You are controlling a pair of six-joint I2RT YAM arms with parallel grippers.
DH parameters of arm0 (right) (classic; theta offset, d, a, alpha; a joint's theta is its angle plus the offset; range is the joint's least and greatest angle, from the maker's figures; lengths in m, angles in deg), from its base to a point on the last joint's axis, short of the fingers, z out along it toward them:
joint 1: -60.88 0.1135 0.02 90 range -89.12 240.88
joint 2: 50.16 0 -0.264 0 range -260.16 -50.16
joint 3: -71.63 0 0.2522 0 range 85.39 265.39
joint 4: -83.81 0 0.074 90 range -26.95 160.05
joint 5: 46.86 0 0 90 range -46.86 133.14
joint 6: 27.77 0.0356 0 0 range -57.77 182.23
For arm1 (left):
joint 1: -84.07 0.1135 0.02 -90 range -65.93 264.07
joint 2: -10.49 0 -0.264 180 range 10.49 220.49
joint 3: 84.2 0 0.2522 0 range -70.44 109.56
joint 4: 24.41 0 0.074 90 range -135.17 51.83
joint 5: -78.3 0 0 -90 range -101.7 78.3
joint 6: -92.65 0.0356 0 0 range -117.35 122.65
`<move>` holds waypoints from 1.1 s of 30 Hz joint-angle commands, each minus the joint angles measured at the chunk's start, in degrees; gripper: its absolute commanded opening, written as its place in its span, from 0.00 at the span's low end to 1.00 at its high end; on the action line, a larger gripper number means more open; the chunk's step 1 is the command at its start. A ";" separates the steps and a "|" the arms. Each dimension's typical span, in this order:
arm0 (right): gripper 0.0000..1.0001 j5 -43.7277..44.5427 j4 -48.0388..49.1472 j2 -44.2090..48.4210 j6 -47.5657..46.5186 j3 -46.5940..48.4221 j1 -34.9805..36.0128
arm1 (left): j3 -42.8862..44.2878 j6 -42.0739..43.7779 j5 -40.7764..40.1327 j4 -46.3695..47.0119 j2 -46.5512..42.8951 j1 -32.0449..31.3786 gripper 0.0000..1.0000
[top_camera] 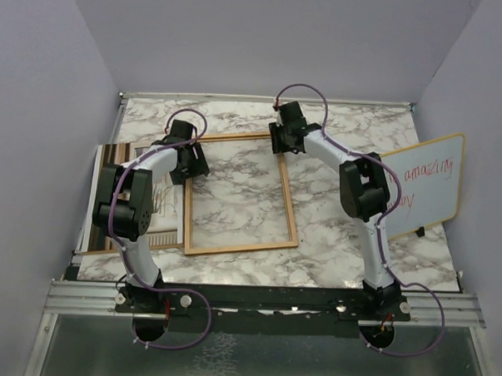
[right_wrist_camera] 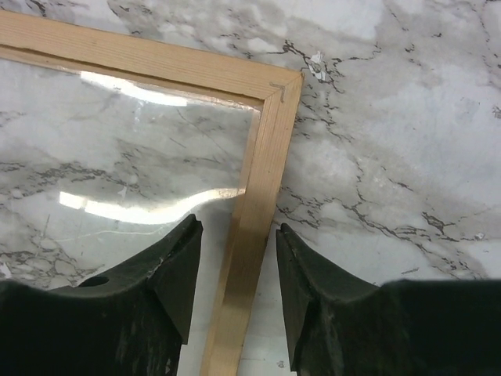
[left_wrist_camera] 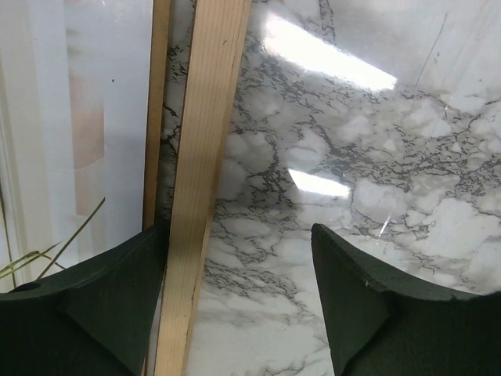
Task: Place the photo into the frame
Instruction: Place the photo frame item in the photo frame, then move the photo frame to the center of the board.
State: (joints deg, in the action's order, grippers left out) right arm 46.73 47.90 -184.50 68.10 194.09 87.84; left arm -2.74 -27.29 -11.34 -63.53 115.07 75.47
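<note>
The frame (top_camera: 240, 247) lies flat on the marble table, and the marble shows through its glass. The photo (top_camera: 168, 211) lies to the frame's left, partly under my left arm. It shows pale curtains and green grass blades in the left wrist view (left_wrist_camera: 86, 133). My left gripper (top_camera: 188, 162) is open low over the frame's left rim (left_wrist_camera: 205, 157), with the rim beside its left finger (left_wrist_camera: 117, 298). My right gripper (top_camera: 284, 144) is open and straddles the frame's right rim (right_wrist_camera: 262, 172) just below the far right corner, with a gap on both sides.
A yellow-rimmed whiteboard (top_camera: 422, 183) with red handwriting leans at the right wall. A thin wooden strip (left_wrist_camera: 156, 110) runs between the photo and the frame's rim. Purple walls close in the left, back and right sides.
</note>
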 commanded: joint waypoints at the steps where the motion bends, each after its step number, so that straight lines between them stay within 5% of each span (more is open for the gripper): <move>1: 0.48 0.87 -0.49 3.87 -0.04 -3.27 0.20 | 0.24 -0.21 2.10 0.76 0.94 -0.26 0.74; 6: 0.58 1.92 2.07 7.70 2.77 -5.07 0.21 | 0.15 -0.04 1.84 0.76 0.23 -0.27 0.78; 19: 0.53 5.41 1.71 6.08 4.00 -4.14 -0.62 | 0.51 -0.11 3.45 0.76 -0.18 -0.28 0.73; 24: 0.55 2.55 1.28 12.46 5.32 -10.32 -0.67 | 0.33 -0.68 10.31 2.52 -0.59 -0.57 0.66; 33: 0.58 -3.07 0.80 25.93 11.99 -22.21 -0.67 | -0.95 -2.57 15.10 5.53 -1.48 -2.64 0.66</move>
State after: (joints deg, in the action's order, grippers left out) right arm 47.19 49.36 -164.72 75.86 174.66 87.38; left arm -2.95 -28.42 -1.46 -60.93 114.85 74.07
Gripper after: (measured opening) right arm 0.577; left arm 0.663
